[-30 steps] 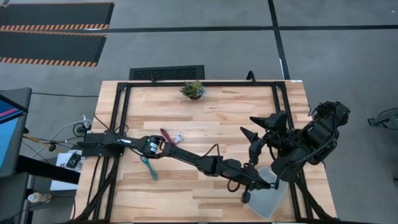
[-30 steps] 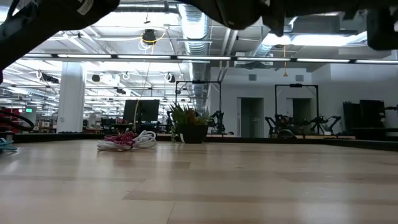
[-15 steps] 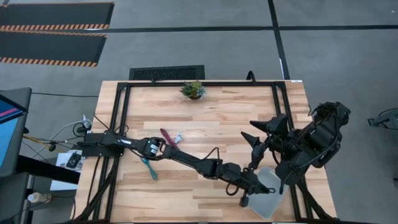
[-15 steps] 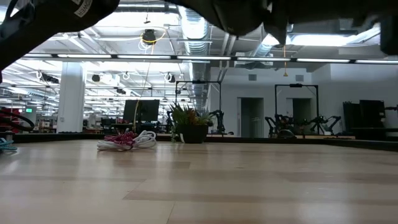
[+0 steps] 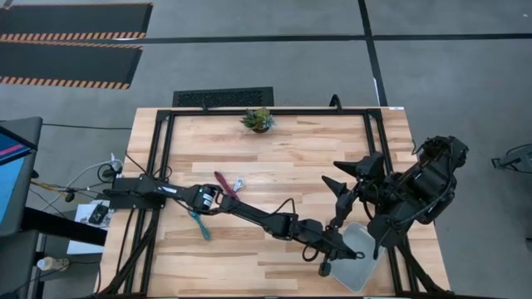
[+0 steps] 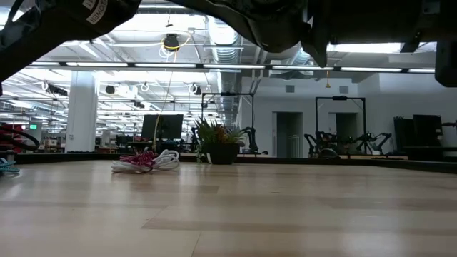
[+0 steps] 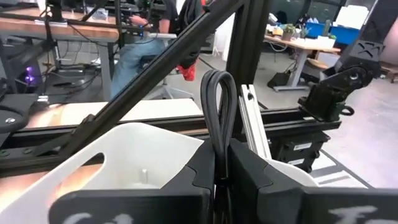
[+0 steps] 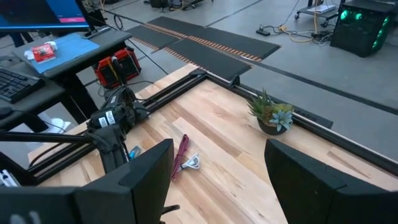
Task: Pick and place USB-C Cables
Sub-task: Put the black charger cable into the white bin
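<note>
My left arm reaches across the table to the white bin at the near right corner. Its gripper is shut on the black cable, above the bin's rim. The maroon cable and the white cable lie together mid-table, also seen in the low view as maroon and white. The teal cable lies nearer the left edge. My right gripper hovers open above the table's right part, holding nothing. My left gripper pinches the black cable between its two fingers. A folded loop of several strands stands out past the fingertips. The cable is lifted clear, over the bin's inside; the rest of the bundle is hidden between the fingers.
A small potted plant stands at the table's far edge. Black frame rails run along the table's left, far and right sides. Bare wood lies between the loose cables and the bin. A seated person shows beyond the table.
My left gripper has drifted a little toward the table's near edge while staying shut on the black cable by the bin. The right arm has shifted its pose slightly. The loose cables have stayed where they were.
</note>
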You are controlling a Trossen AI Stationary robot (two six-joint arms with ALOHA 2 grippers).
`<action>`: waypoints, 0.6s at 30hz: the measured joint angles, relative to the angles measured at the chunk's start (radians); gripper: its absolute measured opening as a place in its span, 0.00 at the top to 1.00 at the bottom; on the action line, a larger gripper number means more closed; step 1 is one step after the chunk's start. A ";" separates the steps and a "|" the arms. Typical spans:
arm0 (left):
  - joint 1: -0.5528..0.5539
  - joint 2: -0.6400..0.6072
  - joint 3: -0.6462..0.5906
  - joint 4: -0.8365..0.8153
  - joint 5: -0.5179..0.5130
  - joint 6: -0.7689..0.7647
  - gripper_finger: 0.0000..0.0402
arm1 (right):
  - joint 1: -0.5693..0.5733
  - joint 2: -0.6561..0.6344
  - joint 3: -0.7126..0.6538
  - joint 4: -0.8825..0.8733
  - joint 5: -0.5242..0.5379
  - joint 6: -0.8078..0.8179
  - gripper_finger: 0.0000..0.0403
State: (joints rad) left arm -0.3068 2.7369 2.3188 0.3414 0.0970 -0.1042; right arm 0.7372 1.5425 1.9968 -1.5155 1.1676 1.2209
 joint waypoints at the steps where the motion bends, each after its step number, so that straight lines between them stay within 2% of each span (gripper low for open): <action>1: -0.003 0.000 0.000 0.000 0.000 0.011 0.98 | 0.000 0.000 0.000 -0.001 0.000 0.000 0.31; 13: -0.027 0.000 0.000 -0.050 0.003 0.084 0.98 | 0.000 0.000 0.000 -0.001 0.005 -0.019 0.31; 18: -0.026 0.000 0.000 -0.055 0.002 0.100 0.94 | 0.000 0.000 0.000 -0.001 0.005 -0.019 0.31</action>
State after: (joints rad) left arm -0.3329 2.7369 2.3185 0.2867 0.0990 -0.0044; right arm 0.7372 1.5425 1.9968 -1.5169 1.1725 1.2018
